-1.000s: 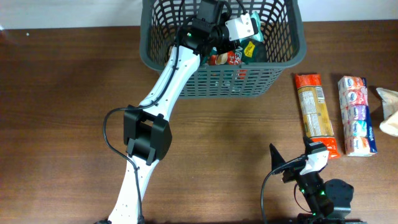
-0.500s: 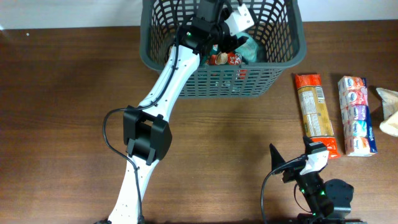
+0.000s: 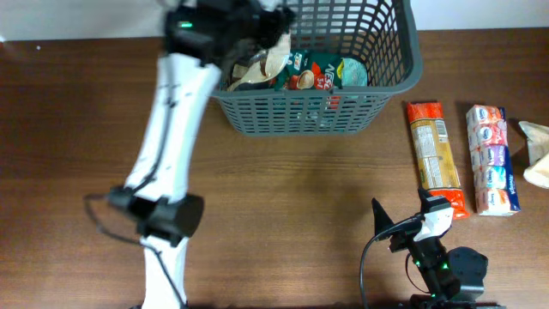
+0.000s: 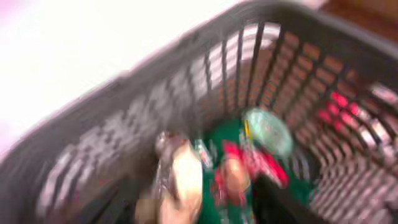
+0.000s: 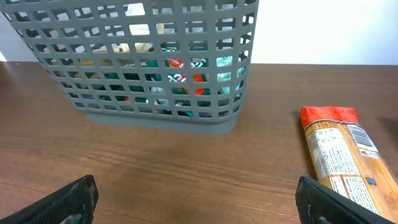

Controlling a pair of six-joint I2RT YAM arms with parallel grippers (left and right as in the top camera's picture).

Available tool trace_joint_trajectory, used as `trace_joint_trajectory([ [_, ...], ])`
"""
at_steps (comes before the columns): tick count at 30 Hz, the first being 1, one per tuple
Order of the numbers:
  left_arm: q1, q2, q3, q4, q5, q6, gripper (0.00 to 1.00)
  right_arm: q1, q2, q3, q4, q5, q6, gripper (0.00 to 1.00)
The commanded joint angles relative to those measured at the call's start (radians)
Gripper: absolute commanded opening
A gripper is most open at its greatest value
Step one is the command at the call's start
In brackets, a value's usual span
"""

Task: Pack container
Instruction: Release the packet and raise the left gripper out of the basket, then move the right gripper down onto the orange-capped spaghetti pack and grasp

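container (image 3: 343,112): big dark grey plastic basket, lattice sides, thick rim, rounded corners. It sits at the far centre of the wooden table (image 3: 77,129), with its far rim cut off by the overhead frame. Inside are a green packet with red print (image 3: 328,70) lying flat and a cream packet (image 3: 257,69) against the left side; the right wrist view only shows red/green/cream scraps through the slots. The left wrist view is fully motion-smeared: basket wall and the two packets are recognisable, no fingers resolvable. left arm (image 3: 176,94) is blurred in the overhead too, stretched long from the near-left edge up to the basket's far-left corner, wrist end over the rim. left gripper (image 3: 257,17) is a dark smear there, so I can't tell whether the jaws are wide or closed, or whether they hold anything. right gripper (image 5: 198,202) is parked low at the near-right edge, pointing at the basket, jaws spread wide with nothing between them. Right of the basket and well apart from it lie an orange packet (image 3: 436,157) and a white multipack (image 3: 492,160) side by side, plus a pale bag (image 3: 536,154) cut by the frame edge.
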Motion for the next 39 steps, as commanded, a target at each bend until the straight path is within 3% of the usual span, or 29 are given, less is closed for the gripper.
trace_joint_trajectory([
  [1, 0.071, -0.105, 0.017, -0.169, -0.023, -0.165, 0.5, 0.007, -0.007, -0.006, -0.002, -0.005, 0.012, 0.99],
  [6, 0.176, -0.175, 0.017, -0.391, -0.113, -0.177, 0.52, 0.007, -0.007, -0.006, -0.002, -0.005, 0.012, 0.99],
  [11, 0.293, -0.201, 0.017, -0.589, -0.25, -0.177, 0.64, 0.007, -0.007, -0.006, -0.002, -0.005, 0.012, 0.99],
  [12, 0.309, -0.201, 0.017, -0.606, -0.249, -0.177, 0.76, 0.007, -0.007, -0.006, -0.002, -0.005, 0.012, 0.99],
  [13, 0.327, -0.201, 0.013, -0.606, -0.249, -0.177, 0.99, 0.007, -0.007, -0.006, -0.002, -0.005, 0.012, 0.99],
  [29, 0.364, -0.201, 0.008, -0.605, -0.249, -0.177, 0.99, 0.005, -0.007, -0.006, -0.001, 0.04, 0.004, 0.99],
  [34, 0.364, -0.201, 0.008, -0.606, -0.249, -0.177, 0.99, 0.005, 0.0, 0.048, -0.1, 0.035, 0.0, 0.99],
  [39, 0.364, -0.201, 0.008, -0.605, -0.249, -0.177, 0.99, 0.005, 0.111, 0.234, -0.259, 0.163, -0.03, 0.99],
])
